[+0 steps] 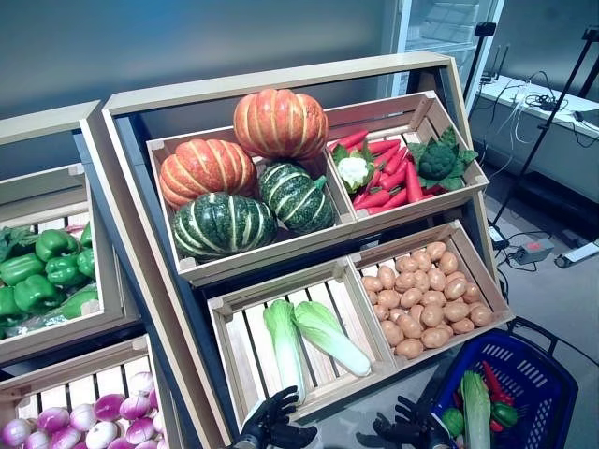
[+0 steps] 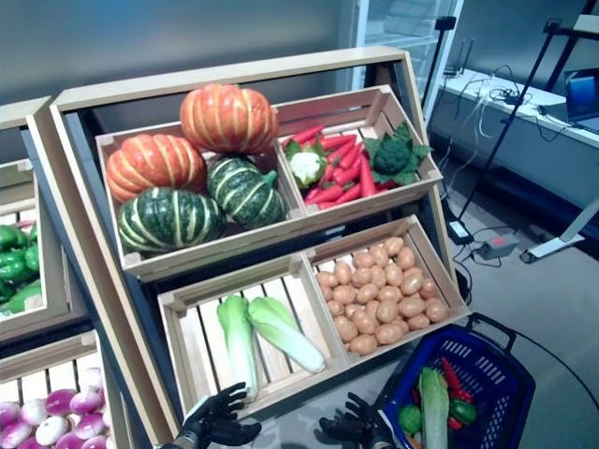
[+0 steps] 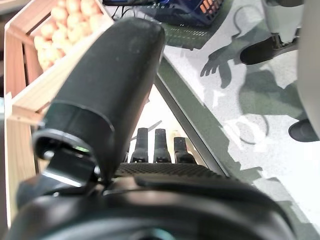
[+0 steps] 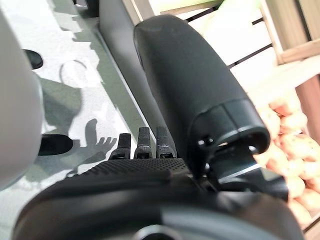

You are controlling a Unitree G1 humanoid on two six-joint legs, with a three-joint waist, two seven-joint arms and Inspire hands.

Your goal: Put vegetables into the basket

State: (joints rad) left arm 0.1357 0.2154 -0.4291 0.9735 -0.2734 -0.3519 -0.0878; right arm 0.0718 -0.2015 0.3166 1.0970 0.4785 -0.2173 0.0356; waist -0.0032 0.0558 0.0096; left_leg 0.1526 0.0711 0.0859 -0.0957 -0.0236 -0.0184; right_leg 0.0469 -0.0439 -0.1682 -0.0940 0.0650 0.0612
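Observation:
Two pale green cabbages (image 1: 314,339) lie in the lower left crate (image 1: 245,355) of the slanted wooden shelf. Beside it a crate holds potatoes (image 1: 423,301). The blue basket (image 1: 547,393) stands on the floor at the lower right with a cabbage (image 1: 477,412), red chillies (image 1: 493,382) and a green pepper (image 1: 505,413) in it. My left hand (image 1: 273,423) hovers open just below the cabbage crate's front edge, holding nothing. My right hand (image 1: 404,430) hangs open left of the basket, also empty.
The upper crates hold pumpkins (image 1: 245,173), red chillies (image 1: 388,178), a cauliflower (image 1: 353,171) and broccoli (image 1: 437,159). A second shelf at the left carries green peppers (image 1: 42,271) and purple-white onions (image 1: 89,421). Tripod legs, cables and a power strip (image 1: 530,251) lie on the floor at the right.

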